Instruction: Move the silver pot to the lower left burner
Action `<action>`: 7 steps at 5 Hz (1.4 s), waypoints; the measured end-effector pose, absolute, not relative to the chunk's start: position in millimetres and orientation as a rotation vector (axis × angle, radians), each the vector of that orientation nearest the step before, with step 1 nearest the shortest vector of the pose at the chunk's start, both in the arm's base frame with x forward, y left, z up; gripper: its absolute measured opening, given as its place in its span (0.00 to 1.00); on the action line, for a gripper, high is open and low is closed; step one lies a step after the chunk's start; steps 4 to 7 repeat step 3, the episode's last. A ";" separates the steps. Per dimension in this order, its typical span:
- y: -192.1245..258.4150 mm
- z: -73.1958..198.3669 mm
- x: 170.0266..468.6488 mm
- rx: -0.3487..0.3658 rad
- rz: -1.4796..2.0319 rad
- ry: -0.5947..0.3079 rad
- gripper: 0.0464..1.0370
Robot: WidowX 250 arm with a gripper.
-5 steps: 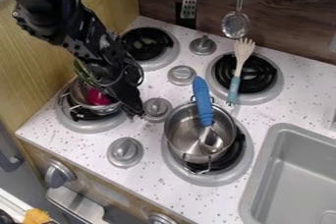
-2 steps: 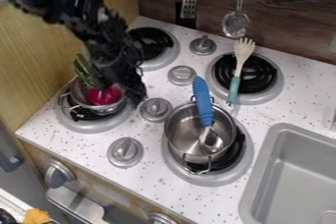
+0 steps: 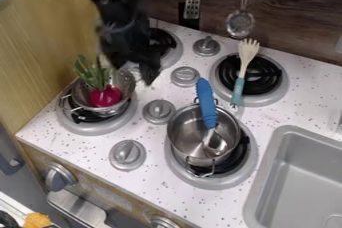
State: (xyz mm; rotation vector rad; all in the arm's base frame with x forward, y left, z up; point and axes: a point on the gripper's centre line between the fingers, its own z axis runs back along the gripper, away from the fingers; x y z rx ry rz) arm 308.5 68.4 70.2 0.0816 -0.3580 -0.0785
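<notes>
My gripper (image 3: 135, 71) hangs over the upper right edge of the left silver pot, with its two fingers spread apart. That silver pot (image 3: 83, 97) stands on the lower left burner (image 3: 87, 128) and holds a red vegetable (image 3: 105, 96) with green leaves. Another silver pot (image 3: 186, 133) rests on the lower right burner (image 3: 247, 169); a spoon with a blue handle (image 3: 206, 103) leans in it.
A fork-like utensil (image 3: 238, 87) lies across the upper right burner (image 3: 282, 88). The upper left burner (image 3: 175, 54) is partly behind the arm. Knobs (image 3: 158, 111) stand between burners; a grey sink (image 3: 267, 172) is at the right.
The gripper has moved up and away from over the left pot, uncovering the vegetable and its leaves. The right pot, spoon and fork-like utensil have not moved.
</notes>
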 end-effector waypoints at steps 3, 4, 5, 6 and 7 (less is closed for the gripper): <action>13.0 71.7 374.7 -0.137 0.044 -0.463 0.96; 13.0 71.7 374.7 -0.137 0.044 -0.463 0.96; 13.0 71.7 374.7 -0.137 0.044 -0.463 0.96; 13.0 71.7 374.7 -0.137 0.044 -0.463 0.96; 13.0 71.7 374.7 -0.137 0.044 -0.463 0.96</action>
